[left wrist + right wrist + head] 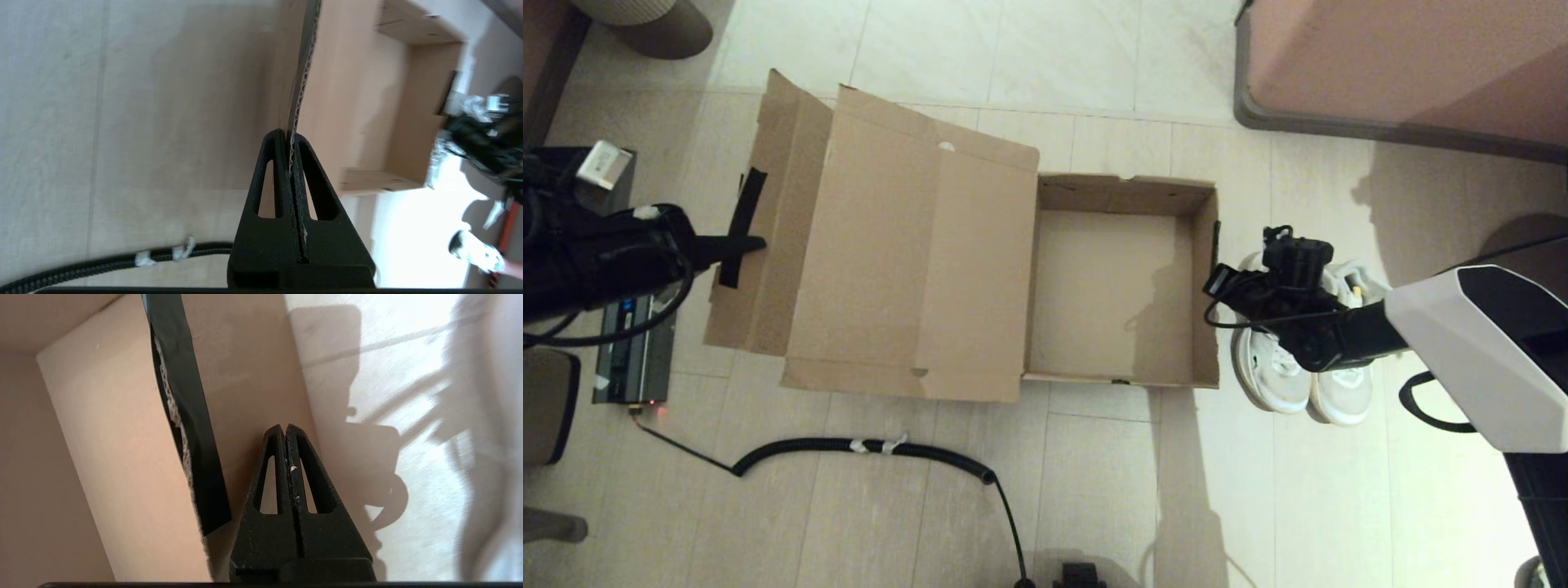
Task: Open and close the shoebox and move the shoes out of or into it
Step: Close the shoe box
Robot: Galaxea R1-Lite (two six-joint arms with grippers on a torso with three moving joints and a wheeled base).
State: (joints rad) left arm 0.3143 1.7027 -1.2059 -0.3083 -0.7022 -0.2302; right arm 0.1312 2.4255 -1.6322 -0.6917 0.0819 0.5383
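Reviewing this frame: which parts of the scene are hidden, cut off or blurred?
- Shoes: head view, middles and ankle openings partly covered by the right arm; blurred in the left wrist view.
- Right end effector: shut on nothing beside the shoebox wall.
- Left end effector: clamps the lid flap edge; head view cuts off its arm.

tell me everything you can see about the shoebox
The shoebox is plain brown corrugated cardboard, sitting on the tiled floor with its hinged lid thrown fully open toward the robot's left. Inside it is bare. A dark tape strip runs across the lid's front flap, whose edge the left gripper pinches. The shoes stand outside its right wall, where the right gripper hovers, shut.
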